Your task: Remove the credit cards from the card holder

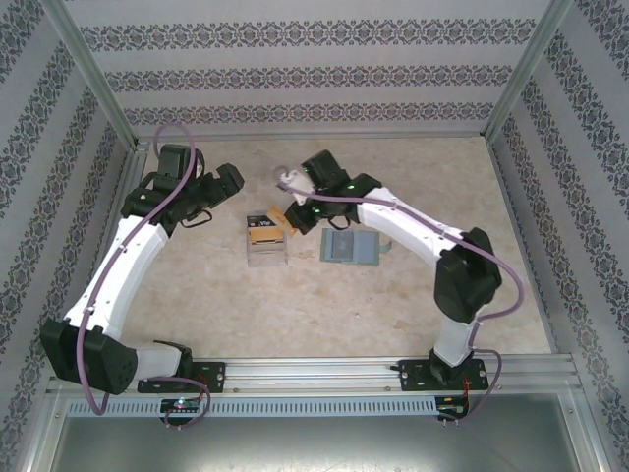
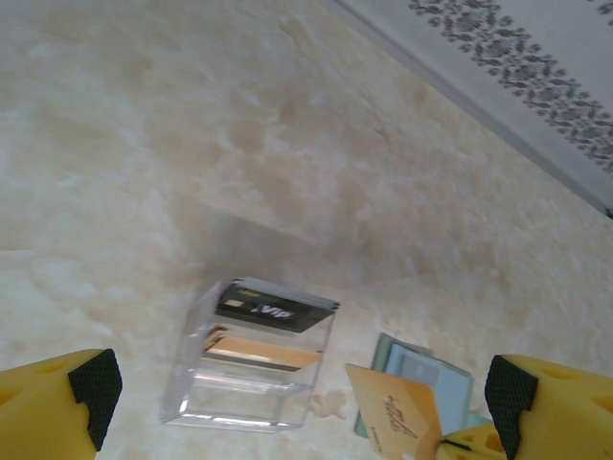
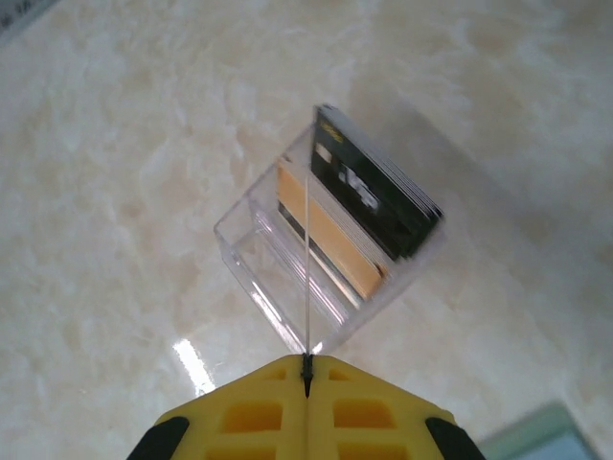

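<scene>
My right gripper point(image 1: 293, 213) is shut on a yellow-orange credit card point(image 1: 278, 214), held above the table between the clear box and the card holder. In the right wrist view that credit card point(image 3: 306, 273) shows edge-on as a thin line rising from the shut right gripper point(image 3: 306, 369). The grey-green card holder point(image 1: 351, 248) lies open and flat on the table. The left wrist view shows the held credit card point(image 2: 397, 412) in front of the card holder point(image 2: 436, 376). My left gripper point(image 1: 208, 205) hovers left of the box; this left gripper point(image 2: 302, 393) is open and holds nothing.
A clear plastic box point(image 1: 265, 241) stands left of the card holder with a black VIP card point(image 2: 273, 309) and an orange card point(image 2: 259, 353) in its slots. Patterned walls close in the back and sides. Bare tabletop point(image 1: 324, 315) lies toward the near rail.
</scene>
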Tool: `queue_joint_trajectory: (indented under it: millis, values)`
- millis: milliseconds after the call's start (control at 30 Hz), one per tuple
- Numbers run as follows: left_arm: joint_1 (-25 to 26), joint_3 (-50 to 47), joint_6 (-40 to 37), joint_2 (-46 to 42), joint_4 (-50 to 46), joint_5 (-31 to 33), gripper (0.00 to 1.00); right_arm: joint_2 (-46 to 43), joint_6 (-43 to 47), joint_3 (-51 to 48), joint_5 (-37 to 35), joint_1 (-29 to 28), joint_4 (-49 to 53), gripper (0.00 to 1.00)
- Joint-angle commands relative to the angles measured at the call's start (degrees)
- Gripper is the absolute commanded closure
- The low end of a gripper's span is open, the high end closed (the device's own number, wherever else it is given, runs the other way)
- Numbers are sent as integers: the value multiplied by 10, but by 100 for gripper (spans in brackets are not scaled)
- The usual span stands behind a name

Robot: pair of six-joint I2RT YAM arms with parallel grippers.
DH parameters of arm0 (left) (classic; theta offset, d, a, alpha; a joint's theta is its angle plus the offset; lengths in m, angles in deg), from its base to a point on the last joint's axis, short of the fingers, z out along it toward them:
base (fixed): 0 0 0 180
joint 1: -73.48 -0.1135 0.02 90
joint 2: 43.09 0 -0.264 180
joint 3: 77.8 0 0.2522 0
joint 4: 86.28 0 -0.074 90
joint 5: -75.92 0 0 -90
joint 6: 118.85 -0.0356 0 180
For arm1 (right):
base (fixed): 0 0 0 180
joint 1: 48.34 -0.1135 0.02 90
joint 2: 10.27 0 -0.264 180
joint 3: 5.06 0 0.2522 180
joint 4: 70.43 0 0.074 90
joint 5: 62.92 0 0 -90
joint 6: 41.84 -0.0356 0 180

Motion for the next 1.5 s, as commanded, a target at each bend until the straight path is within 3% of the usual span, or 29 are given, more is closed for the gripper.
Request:
queue_joint_trajectory:
  millis: [0,167,467,1467]
  values:
    - [-12,0,-3,-16,-70,71,1,51,137,80,-41,-25,70,100]
    - [-25,-3,-5,-35,-86,82,0,116,222,158,-84,-51,114,100]
    - [-37,-24,5,-51,-91,67,0,144,316,159,-136,-70,103,100]
    - [-42,-50,11,-58,-82,40,0,198,324,175,-147,-91,84,100]
